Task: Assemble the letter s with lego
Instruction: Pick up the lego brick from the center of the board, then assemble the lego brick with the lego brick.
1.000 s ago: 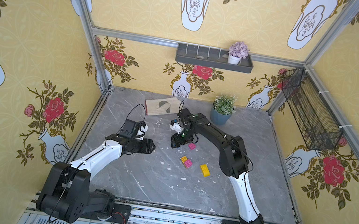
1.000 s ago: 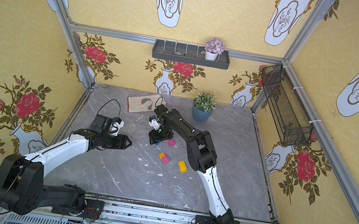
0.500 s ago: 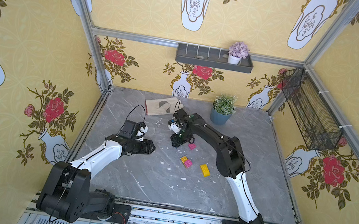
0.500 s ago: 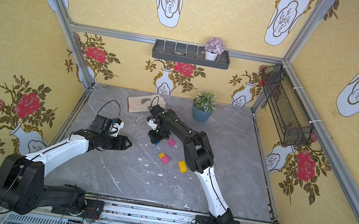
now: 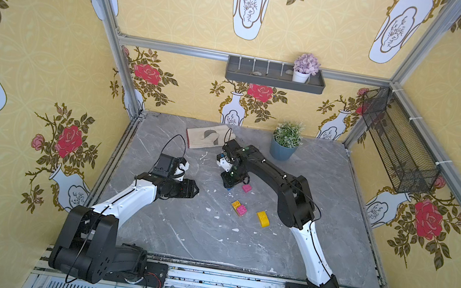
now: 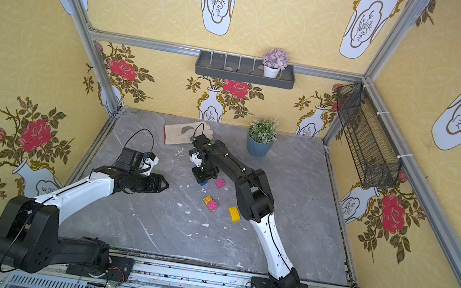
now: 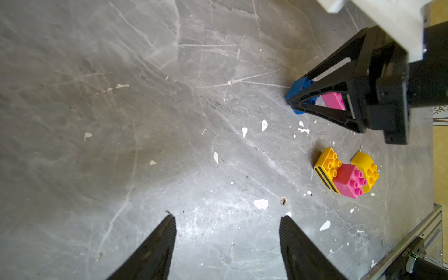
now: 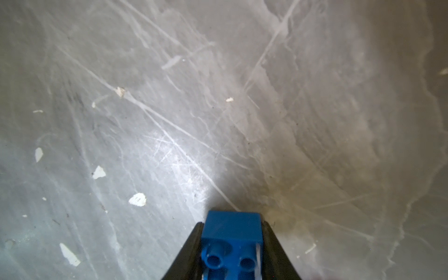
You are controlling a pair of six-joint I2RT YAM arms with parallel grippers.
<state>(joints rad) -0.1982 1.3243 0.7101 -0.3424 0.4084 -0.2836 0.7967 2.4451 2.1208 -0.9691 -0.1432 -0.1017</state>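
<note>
Between the right fingers (image 8: 191, 252), a blue brick (image 8: 232, 232) was clenched at the surface (image 5: 176, 231). The yellow-and-pink pair (image 5: 239, 208) was seen nearby, toward that arm's base; the left fingers (image 7: 155, 252), farther off, were parted, empty.

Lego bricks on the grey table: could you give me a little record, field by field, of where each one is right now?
blue brick: clamped in the right end effector
loose pink brick: just beside the blue brick, untouched
joined pair: pink brick stacked on yellow brick
other yellow brick: lying alone near the pair
left end effector: open, empty
</note>
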